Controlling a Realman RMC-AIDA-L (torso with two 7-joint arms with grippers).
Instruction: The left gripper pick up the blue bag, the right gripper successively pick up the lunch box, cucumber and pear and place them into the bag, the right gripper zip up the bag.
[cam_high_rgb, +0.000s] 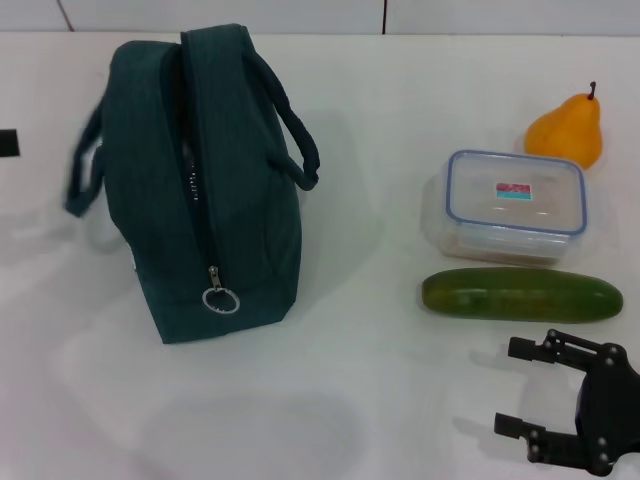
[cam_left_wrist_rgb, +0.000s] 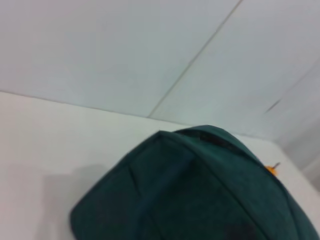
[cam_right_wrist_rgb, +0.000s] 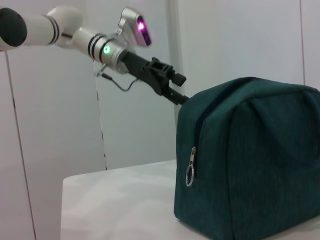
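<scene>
The blue bag (cam_high_rgb: 205, 190) is seen standing upright on the white table (cam_high_rgb: 370, 330), on the left half of the head view. Its colour reads as dark teal. The zipper (cam_high_rgb: 198, 185) runs along the top and down the near end, with the ring pull (cam_high_rgb: 220, 299) hanging low on that end; whether the top is fully zipped cannot be told. Both handles (cam_high_rgb: 290, 125) are flopped outward, one per side.

The other items are grouped on the right, well apart from the bag: the lunch box (cam_high_rgb: 515, 205) with clear lid and blue rim, the pear (cam_high_rgb: 568, 132) just behind it, the cucumber (cam_high_rgb: 520, 295) lying crosswise just in front of it.

Right gripper (cam_high_rgb: 522, 388) — low at the near right corner of the head view, fingers spread apart, nothing held, near the cucumber but not touching it.

Left gripper (cam_right_wrist_rgb: 176, 92) — picked up in the right wrist view, arm reaching in at an angle behind the bag's top edge. Fingertips are hidden by the bag, but the gripper is open; whether contact is made cannot be told. In the left wrist view the bag (cam_left_wrist_rgb: 195, 190) is seen close below, with a sliver of the pear (cam_left_wrist_rgb: 271, 169) past it.
</scene>
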